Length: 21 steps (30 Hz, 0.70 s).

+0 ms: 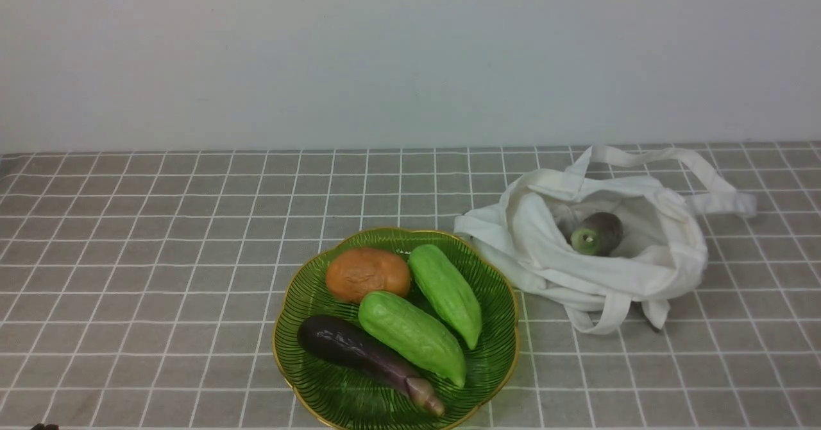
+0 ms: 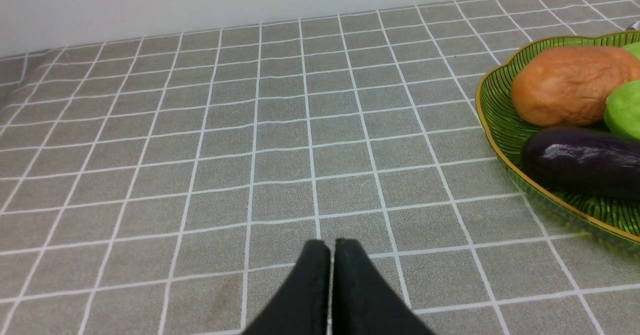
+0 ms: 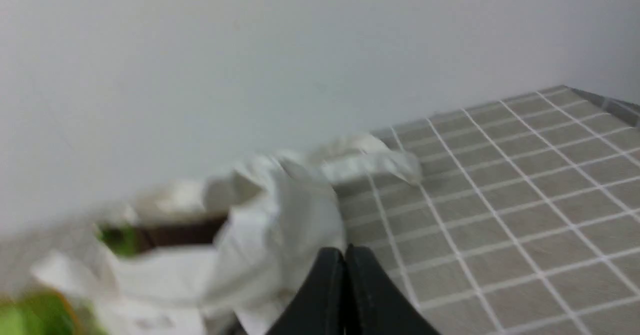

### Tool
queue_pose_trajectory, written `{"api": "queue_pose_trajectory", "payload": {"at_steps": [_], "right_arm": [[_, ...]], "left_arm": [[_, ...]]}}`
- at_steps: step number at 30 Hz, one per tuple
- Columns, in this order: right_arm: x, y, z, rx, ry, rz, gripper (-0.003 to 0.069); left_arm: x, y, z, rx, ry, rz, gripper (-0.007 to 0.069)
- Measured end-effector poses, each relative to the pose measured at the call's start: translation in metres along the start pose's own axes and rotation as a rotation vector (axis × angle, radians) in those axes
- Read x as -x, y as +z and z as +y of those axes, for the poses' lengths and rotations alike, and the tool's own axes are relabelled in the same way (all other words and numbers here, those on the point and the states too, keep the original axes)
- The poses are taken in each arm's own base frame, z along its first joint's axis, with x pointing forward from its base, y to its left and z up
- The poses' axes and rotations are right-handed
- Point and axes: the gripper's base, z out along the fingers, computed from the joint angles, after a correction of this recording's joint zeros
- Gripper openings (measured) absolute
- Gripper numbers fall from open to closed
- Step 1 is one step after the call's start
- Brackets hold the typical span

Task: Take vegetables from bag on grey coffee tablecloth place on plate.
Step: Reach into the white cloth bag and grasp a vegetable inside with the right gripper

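1. Left gripper point(image 2: 330, 247) is hovering over bare grey coffee tablecloth point(image 1: 160, 257) left of the plate point(image 1: 301, 301), jaws pressing together, empty.
2. Right gripper point(image 3: 345, 252) is moving in the air right of the plate beside the bag point(image 1: 532, 250), jaws likewise together and empty.
3. Open cloth is stretching left of and behind the plate up to the wall point(image 1: 410, 51).
4. The bag is lying just right of the plate, mouth gaping, with the dull purple eggplant point(image 1: 600, 232) inside, apart from the right jaws.

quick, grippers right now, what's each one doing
left gripper: closed, holding nothing, above the bare tablecloth
right gripper: closed, holding nothing, close to the bag
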Motion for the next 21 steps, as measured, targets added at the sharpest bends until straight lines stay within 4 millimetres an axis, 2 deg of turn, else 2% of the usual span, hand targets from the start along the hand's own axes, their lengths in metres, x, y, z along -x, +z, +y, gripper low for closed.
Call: {"api": "queue_pose_trajectory", "payload": {"at_steps": [5, 8, 17, 20, 21], "right_arm": [[0.013, -0.001, 0.002, 0.047, 0.393, -0.138, -0.0015], [0.015, -0.001, 0.001, 0.052, 0.470, -0.155, -0.0015], [0.022, -0.003, 0.003, 0.062, 0.471, -0.191, -0.0015], [0.060, -0.007, 0.022, 0.093, 0.339, -0.136, -0.0015], [0.079, -0.006, 0.031, 0.093, 0.266, -0.093, -0.0015]], "left_arm": [[0.000, 0.000, 0.000, 0.000, 0.000, 0.000, -0.0005], [0.000, 0.000, 0.000, 0.000, 0.000, 0.000, -0.0005], [0.000, 0.000, 0.000, 0.000, 0.000, 0.000, -0.0005], [0.000, 0.000, 0.000, 0.000, 0.000, 0.000, -0.0005], [0.000, 0.000, 0.000, 0.000, 0.000, 0.000, -0.0005]]}}
